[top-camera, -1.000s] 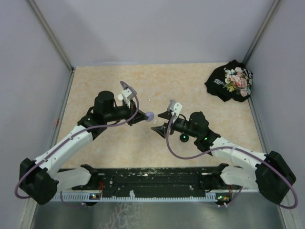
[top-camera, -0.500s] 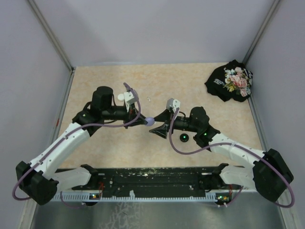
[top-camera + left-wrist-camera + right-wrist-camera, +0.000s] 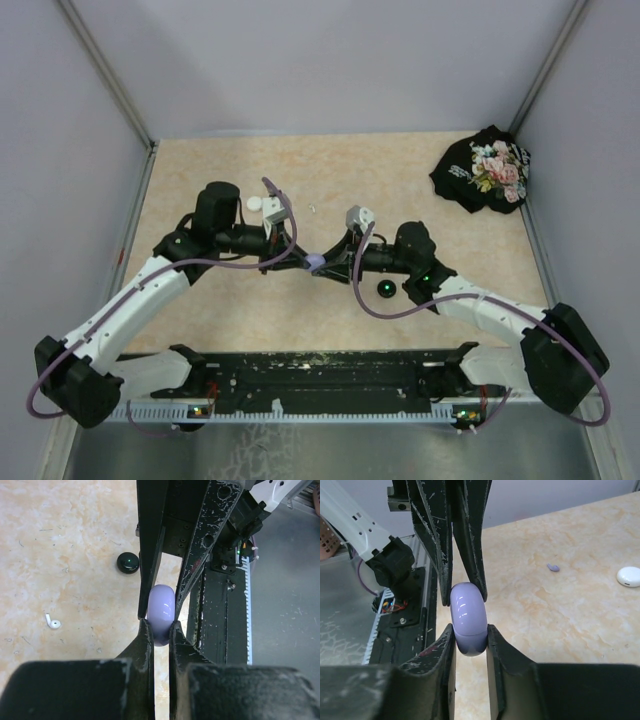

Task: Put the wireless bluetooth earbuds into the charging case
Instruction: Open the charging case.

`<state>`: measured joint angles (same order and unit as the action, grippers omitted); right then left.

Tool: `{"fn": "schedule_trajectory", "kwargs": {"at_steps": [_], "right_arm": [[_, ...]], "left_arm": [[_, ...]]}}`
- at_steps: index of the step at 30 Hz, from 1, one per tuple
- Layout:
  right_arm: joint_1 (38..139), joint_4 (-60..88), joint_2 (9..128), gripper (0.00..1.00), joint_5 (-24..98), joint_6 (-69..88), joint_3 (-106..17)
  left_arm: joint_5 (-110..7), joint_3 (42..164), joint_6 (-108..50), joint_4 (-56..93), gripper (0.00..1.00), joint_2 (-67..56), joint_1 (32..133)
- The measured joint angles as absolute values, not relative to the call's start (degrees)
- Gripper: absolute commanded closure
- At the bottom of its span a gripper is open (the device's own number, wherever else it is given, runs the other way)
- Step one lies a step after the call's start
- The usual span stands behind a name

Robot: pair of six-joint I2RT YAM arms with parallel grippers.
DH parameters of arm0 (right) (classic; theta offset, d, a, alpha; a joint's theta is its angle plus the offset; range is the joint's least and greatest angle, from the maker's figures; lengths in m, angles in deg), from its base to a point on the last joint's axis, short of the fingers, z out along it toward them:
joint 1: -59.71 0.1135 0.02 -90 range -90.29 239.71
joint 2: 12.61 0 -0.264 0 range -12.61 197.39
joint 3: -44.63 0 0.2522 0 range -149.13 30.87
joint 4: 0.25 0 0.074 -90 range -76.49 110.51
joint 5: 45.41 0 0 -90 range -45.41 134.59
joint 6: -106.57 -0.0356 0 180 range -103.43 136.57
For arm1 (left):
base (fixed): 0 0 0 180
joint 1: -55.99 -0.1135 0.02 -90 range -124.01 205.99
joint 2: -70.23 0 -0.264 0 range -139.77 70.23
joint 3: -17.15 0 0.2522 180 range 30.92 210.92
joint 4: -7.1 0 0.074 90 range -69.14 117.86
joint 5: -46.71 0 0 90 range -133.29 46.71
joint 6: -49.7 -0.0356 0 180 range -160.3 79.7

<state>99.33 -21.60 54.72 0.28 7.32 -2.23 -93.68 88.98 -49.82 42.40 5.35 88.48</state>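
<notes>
The lavender charging case (image 3: pixel 316 263) hangs closed above the middle of the table, pinched from both sides. My left gripper (image 3: pixel 160 630) is shut on one end of the lavender case (image 3: pixel 161 612). From the opposite side, my right gripper (image 3: pixel 469 635) is shut on the other end of this case (image 3: pixel 468 617). One white earbud (image 3: pixel 52 623) lies loose on the table, and a purple earbud (image 3: pixel 553 567) lies farther off. No black earbud shows.
A round white case (image 3: pixel 254 203) sits by the left arm's wrist, and a round black case (image 3: pixel 384 289) with a green light lies under the right arm. A black floral bag (image 3: pixel 485 170) fills the back right corner. Grey walls enclose the table.
My right gripper has moved left to the lavender case and shut on it. The left arm has shifted slightly with the case still held.
</notes>
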Motion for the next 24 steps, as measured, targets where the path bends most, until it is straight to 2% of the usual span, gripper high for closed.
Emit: {"fn": "schedule_trajectory", "kwargs": {"at_steps": [3, 8, 21, 24], "right_arm": [[99.26, -21.99, 55.07, 1.0, -0.64, 6.81, -2.23], [99.22, -22.96, 55.39, 1.0, -1.6, 6.38, -2.23], [98.54, -24.25, 55.44, 1.0, -1.6, 6.27, -2.23], [98.54, -24.6, 55.46, 1.0, -1.84, 6.27, -2.23]], "left_arm": [[-93.48, 88.83, -49.51, 42.09, 0.82, 5.54, 88.48], [-91.95, 87.3, -48.09, 40.15, 0.69, 7.09, 88.54], [-84.67, 86.49, -43.08, 37.81, 0.47, 8.3, 88.63], [-83.73, 85.81, -41.99, 36.91, 0.46, 8.93, 88.56]]}}
